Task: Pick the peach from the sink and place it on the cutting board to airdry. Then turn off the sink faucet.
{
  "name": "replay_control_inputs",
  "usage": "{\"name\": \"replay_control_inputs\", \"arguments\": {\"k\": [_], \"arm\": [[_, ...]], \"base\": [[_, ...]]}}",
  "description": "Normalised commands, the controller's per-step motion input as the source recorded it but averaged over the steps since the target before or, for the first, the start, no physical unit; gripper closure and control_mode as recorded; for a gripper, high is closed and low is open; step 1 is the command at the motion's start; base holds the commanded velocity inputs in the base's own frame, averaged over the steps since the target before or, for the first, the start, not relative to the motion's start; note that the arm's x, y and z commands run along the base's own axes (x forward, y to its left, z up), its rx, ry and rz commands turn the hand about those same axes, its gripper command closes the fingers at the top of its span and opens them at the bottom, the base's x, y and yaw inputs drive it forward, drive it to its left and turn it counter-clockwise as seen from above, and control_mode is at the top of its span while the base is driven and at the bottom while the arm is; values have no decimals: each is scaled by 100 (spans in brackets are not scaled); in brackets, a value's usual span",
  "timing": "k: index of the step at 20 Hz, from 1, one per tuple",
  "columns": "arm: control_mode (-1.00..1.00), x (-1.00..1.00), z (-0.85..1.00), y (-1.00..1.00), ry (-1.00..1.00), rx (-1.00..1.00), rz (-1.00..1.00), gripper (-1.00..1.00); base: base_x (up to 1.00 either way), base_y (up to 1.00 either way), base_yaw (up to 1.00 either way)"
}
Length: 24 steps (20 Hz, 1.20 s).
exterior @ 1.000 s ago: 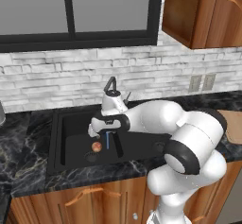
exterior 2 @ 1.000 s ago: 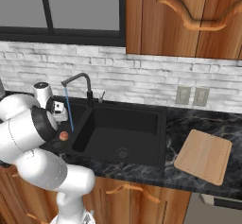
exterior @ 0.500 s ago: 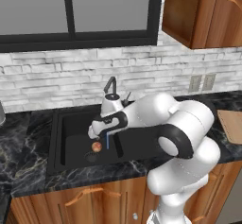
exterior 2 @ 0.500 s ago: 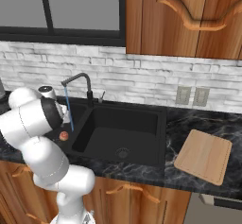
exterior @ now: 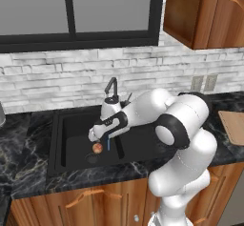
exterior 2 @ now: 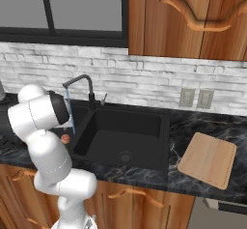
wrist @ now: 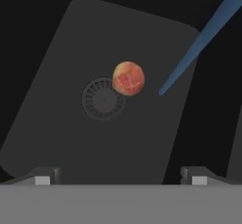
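The reddish-orange peach (exterior: 97, 148) (exterior 2: 65, 138) lies on the floor of the black sink's (exterior: 71, 134) (exterior 2: 130, 131) left basin. In the hand view the peach (wrist: 128, 78) rests at the edge of the round drain (wrist: 103, 99). My gripper (exterior: 93, 136) (wrist: 120, 178) hangs open a little above the peach, holding nothing. The black gooseneck sink faucet (exterior: 112, 87) (exterior 2: 79, 81) is running: a thin blue stream (exterior: 108, 144) (exterior 2: 71, 114) (wrist: 198, 43) falls just right of the peach. The light wooden cutting board (exterior: 233, 126) (exterior 2: 208, 158) lies on the counter far to the right.
Dark marble counter (exterior: 24, 172) (exterior 2: 193, 126) surrounds the sink. A white brick backsplash with an outlet plate (exterior 2: 195, 98) stands behind. Wooden wall cabinets (exterior 2: 193, 15) hang above the right side. My white arm (exterior 2: 43, 121) leans over the sink's left basin.
The arm's elbow and upper links have swung and folded, and the hand has edged a little lower and left over the left basin. The peach, stream and board are unmoved.
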Motion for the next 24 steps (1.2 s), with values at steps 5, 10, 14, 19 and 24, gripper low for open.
{"name": "replay_control_inputs", "arguments": {"k": [5,10,14,19,24], "arm": [[-100,12,-18,7,0,-2,0,-100],[-100,15,-23,4,0,-2,0,-100],[-100,22,-24,4,1,-1,0,-100],[-100,23,-19,12,0,0,0,-100],[-100,20,-19,11,0,-1,0,-100]], "base": [[0,0,0],[0,0,0],[0,0,0],[0,0,0],[0,0,0]]}}
